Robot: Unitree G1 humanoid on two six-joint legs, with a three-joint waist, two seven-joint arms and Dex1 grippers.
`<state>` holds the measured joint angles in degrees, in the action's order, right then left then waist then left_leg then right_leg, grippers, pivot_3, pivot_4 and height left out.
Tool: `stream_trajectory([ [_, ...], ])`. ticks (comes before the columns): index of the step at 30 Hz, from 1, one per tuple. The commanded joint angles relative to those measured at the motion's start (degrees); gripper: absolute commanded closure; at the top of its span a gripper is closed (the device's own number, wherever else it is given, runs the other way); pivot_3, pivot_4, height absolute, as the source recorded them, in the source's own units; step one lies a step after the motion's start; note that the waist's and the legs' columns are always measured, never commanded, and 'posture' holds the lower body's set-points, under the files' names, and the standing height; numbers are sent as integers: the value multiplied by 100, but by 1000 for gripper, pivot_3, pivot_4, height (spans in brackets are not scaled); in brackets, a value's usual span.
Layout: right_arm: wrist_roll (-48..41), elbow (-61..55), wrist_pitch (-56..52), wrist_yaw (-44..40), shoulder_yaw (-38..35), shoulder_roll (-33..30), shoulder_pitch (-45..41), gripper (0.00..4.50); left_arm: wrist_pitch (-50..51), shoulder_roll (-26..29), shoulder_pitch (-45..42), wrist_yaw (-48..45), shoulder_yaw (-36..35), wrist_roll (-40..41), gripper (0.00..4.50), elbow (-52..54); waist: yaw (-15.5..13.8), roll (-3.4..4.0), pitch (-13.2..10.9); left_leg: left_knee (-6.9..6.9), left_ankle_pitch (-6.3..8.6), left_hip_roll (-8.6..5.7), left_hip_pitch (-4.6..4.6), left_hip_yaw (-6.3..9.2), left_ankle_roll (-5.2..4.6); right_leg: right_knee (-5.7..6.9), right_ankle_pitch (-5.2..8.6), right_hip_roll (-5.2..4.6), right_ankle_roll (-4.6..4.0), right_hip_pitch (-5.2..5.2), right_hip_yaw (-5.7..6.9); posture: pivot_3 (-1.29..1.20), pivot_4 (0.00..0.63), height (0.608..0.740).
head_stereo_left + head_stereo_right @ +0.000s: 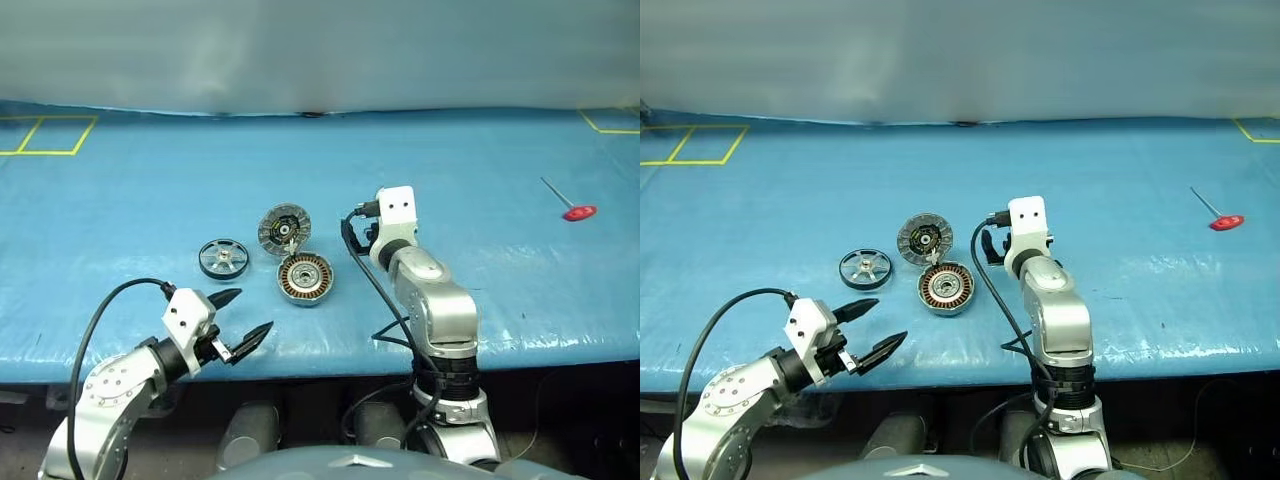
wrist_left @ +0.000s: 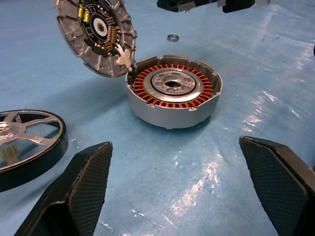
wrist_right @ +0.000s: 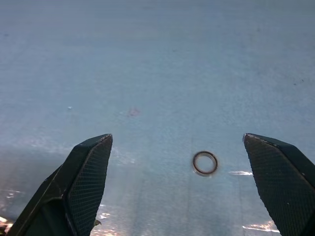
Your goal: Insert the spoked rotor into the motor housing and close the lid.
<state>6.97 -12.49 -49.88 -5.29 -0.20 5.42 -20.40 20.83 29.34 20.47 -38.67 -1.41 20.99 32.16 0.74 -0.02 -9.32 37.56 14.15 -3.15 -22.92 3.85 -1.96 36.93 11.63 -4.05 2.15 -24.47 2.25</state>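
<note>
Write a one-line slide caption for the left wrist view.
Open left claw faces the housing, lid tilted against its rim, rotor lying beside.

L gripper [image 1: 243, 320] low near edge, R gripper [image 3: 179, 187] farther fwd (both jaws wide).

Head pair high and far, wrist cameras low and close.
Your head views look down across the blue table [image 1: 500, 300]; your left wrist view shares their motor housing [image 2: 172, 91], your right faces cloth with a small ring on it.

Bench [image 1: 480, 160], blue cover.
On it you have: spoked rotor [image 1: 223, 258], motor housing [image 1: 305, 277] with lid [image 1: 284, 229] tilted against it, small ring [image 3: 204, 162], red-handled tool [image 1: 572, 203] far right.
</note>
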Motion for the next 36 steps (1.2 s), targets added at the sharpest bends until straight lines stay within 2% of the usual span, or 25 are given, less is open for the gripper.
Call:
stream_trajectory([
  [1,90,365,716,466,95,118,-28,14,-171,-65,-29,51,81,-30,0,55,18,0,0,0,-1,3,1,-2,0,1,0,4,0,1,0,0,150,740],
  [7,-91,1333,1558,763,27,181,-242,14,-530,-200,-57,159,268,-291,0,-120,58,1,1,-4,-4,20,5,-11,5,2,-3,22,-7,17,-6,0,150,740],
  [16,-221,2055,2060,784,55,177,-451,14,-1162,-602,63,534,393,-675,0,-449,70,1,1,-4,-6,53,11,-33,8,0,-13,52,-25,18,-17,0,150,740],
  [19,-224,2259,2197,806,55,148,-476,630,-1288,-700,97,611,424,-735,0,-497,72,1,1,-4,-6,57,11,-39,9,1,-14,55,-28,17,-18,0,150,740],
  [23,-224,2546,2373,840,24,87,-543,1894,-1344,-741,116,652,456,-771,0,-523,75,1,1,-4,-6,62,13,-45,9,1,-16,57,-31,17,-20,0,150,740],
  [34,-329,3104,2606,951,-76,-22,-805,1894,-1303,-740,96,676,467,-757,0,-507,86,1,1,-4,-7,68,19,-56,9,1,-20,61,-34,20,-25,0,150,740],
  [36,-341,3073,2565,969,-49,-13,-766,2263,-1290,-736,96,686,462,-752,0,-502,86,1,1,-4,-7,69,20,-58,8,1,-20,62,-34,20,-26,0,150,740],
])
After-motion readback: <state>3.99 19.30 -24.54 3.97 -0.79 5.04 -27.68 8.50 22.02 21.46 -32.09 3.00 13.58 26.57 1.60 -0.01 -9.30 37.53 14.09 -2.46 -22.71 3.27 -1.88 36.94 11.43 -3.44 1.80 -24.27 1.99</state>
